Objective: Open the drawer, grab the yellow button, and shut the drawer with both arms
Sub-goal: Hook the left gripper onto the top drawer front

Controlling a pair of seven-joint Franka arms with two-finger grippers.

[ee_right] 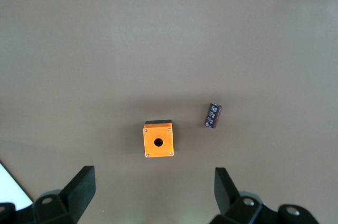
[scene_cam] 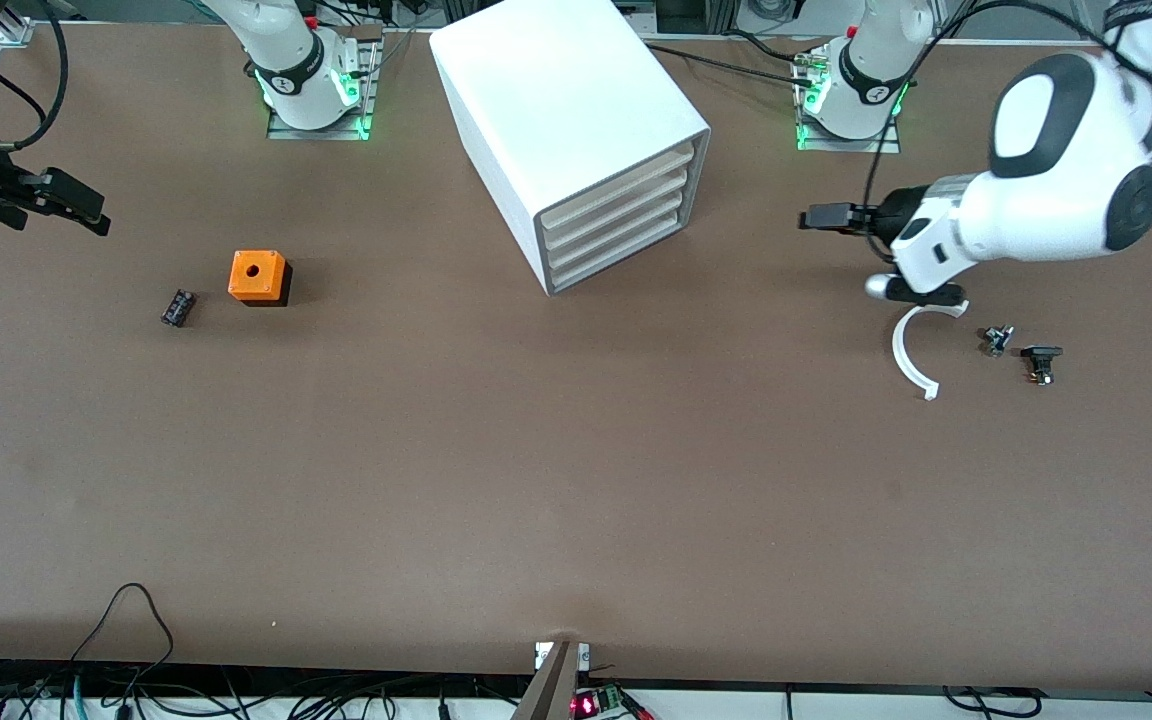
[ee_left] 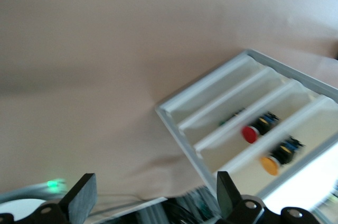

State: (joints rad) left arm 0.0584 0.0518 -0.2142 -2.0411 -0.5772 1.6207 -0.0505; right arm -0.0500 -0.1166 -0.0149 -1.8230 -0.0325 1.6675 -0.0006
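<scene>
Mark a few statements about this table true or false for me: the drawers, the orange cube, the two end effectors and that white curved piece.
1. The top drawer is pulled out. False: it sits flush with the three below it in the cabinet.
2. The orange cube lies toward the right arm's end of the table. True.
3. The right end effector grips the small black part. False: it is open and empty, and the part lies on the table beside the cube.
4. The left end effector is open. True.
5. The white curved piece rests on the cabinet. False: it lies on the table toward the left arm's end.
</scene>
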